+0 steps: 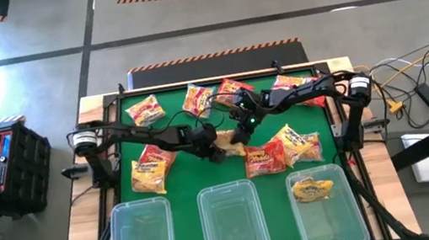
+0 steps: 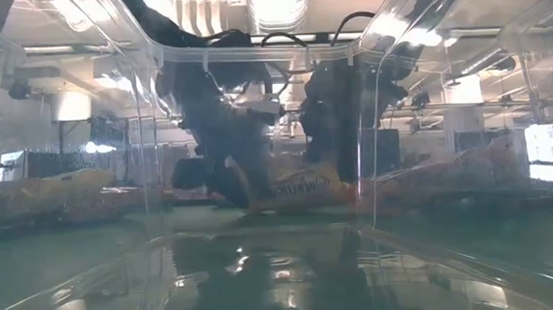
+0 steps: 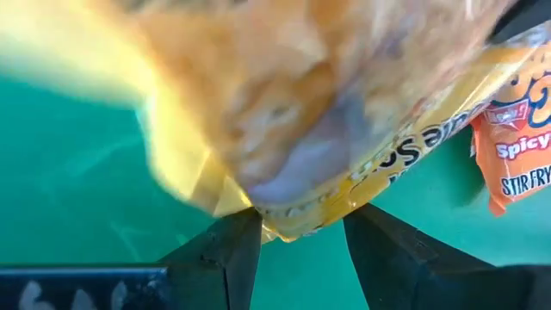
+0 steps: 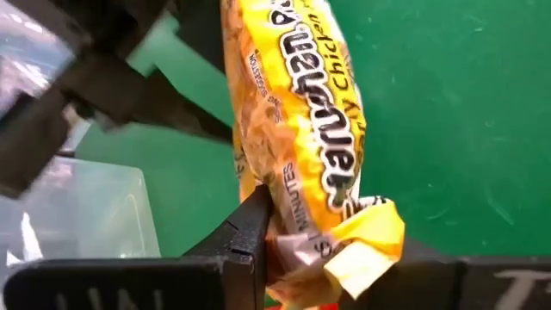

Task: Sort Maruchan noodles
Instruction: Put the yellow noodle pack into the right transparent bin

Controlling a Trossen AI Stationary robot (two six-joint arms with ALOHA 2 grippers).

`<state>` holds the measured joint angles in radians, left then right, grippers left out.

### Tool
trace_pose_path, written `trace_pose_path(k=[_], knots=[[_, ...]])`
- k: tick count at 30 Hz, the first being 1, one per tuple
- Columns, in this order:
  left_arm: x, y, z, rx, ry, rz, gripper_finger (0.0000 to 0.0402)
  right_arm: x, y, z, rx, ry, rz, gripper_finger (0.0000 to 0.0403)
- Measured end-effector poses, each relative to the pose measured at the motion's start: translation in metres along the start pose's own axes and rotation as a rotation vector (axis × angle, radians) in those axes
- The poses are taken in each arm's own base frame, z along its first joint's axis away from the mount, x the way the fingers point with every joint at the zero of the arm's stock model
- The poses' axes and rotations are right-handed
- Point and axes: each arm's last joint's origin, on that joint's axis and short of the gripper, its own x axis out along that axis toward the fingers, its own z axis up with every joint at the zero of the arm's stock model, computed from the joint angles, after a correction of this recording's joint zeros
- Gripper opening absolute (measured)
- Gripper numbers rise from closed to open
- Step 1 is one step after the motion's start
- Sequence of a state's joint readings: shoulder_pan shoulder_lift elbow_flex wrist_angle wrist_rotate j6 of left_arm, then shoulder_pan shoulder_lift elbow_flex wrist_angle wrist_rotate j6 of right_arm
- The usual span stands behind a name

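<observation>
A yellow Maruchan noodle packet (image 1: 227, 139) hangs from my right gripper over the middle of the green mat (image 1: 182, 184). My left gripper (image 1: 212, 148) is part open at one end and my right gripper (image 1: 240, 130) is shut on the other. In the low view the packet (image 2: 301, 187) shows just above the mat, seen through a clear bin wall. More red, yellow and orange packets lie flat on the mat: along the far side (image 1: 197, 99), at the left (image 1: 152, 168) and at the right (image 1: 264, 157). My left gripper has its two fingers apart at the yellow packet's lower edge (image 3: 288, 222); they slant down from the table's left. The packet stands off the mat beyond the fingers. My right gripper has the packet's crimped end seam (image 4: 344, 250) between its fingers. One finger (image 4: 254, 228) lies against the packet's side; the crumpled seam hides the other. The fingers slant down from the table's right, and the packet runs lengthwise away from them, clear of the mat.
Three clear bins stand along the near edge, left (image 1: 143, 237), middle (image 1: 232, 224) and right (image 1: 349, 219). The right bin holds a yellow packet (image 1: 314, 188). An orange packet (image 3: 516, 155) lies on the mat close beside the held one.
</observation>
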<state>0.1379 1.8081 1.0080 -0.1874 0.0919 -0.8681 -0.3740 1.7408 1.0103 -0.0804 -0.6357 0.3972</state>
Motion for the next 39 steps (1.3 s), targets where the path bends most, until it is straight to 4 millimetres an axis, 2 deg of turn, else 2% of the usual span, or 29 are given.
trace_pose_path(k=[7, 12, 19, 29, 39], knots=[[-0.021, -0.004, 0.002, 0.071, -0.039, 0.009, 0.0147, -0.006, 0.005, 0.0, -0.049, 0.003, 0.002, 0.0077], [-0.028, -0.005, 0.002, 0.075, -0.05, 0.002, 0.0147, -0.016, 0.011, 0.002, -0.069, -0.016, -0.005, 0.0077], [-0.029, -0.006, 0.002, 0.078, -0.065, 0.013, 0.0146, -0.027, 0.01, 0.006, -0.075, -0.052, -0.012, 0.0077], [-0.029, -0.007, 0.003, 0.08, -0.061, -0.014, 0.015, -0.026, 0.008, 0.006, -0.072, -0.046, -0.014, 0.0077], [-0.029, -0.008, 0.002, 0.082, -0.05, -0.031, 0.0191, -0.035, -0.005, 0.009, -0.034, -0.066, -0.052, 0.0077]])
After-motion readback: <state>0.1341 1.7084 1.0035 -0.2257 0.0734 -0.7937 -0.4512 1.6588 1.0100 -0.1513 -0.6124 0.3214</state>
